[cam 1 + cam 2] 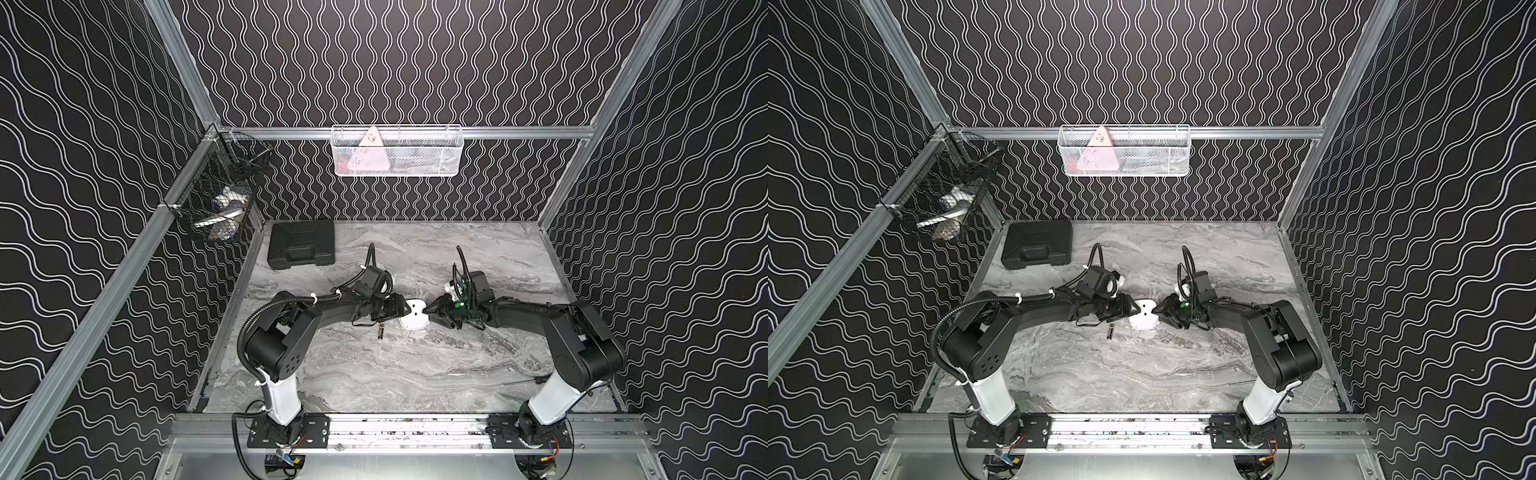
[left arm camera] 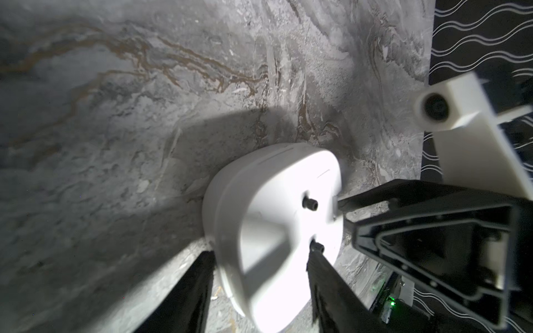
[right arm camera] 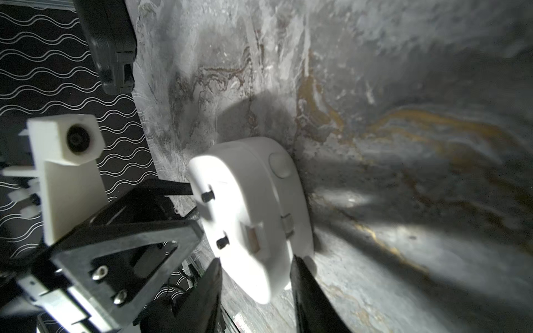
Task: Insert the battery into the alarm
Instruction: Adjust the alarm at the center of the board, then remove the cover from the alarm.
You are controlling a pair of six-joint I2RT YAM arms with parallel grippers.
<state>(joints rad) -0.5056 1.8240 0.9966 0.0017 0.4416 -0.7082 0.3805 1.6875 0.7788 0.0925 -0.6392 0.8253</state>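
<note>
The alarm point(image 1: 414, 316) point(image 1: 1144, 318) is a white rounded clock at mid-table, its back with two black knobs turned upward. In the right wrist view the alarm point(image 3: 251, 216) shows a rectangular battery slot point(image 3: 253, 239) in that back. My left gripper point(image 1: 407, 309) point(image 2: 262, 250) reaches in from the left and straddles one edge of the alarm point(image 2: 274, 230), with table showing beside one finger. From the opposite side my right gripper point(image 1: 428, 312) point(image 3: 256, 260) straddles the other edge the same way. The battery point(image 1: 380, 332) point(image 1: 1110, 332) lies alone on the table, just in front of the left gripper.
A black case point(image 1: 301, 249) lies at the table's back left. On the back rail hangs a white wire basket point(image 1: 397, 172) with a pink-white triangular thing in it. A black mesh basket point(image 1: 216, 195) hangs on the left rail. Patterned walls close three sides.
</note>
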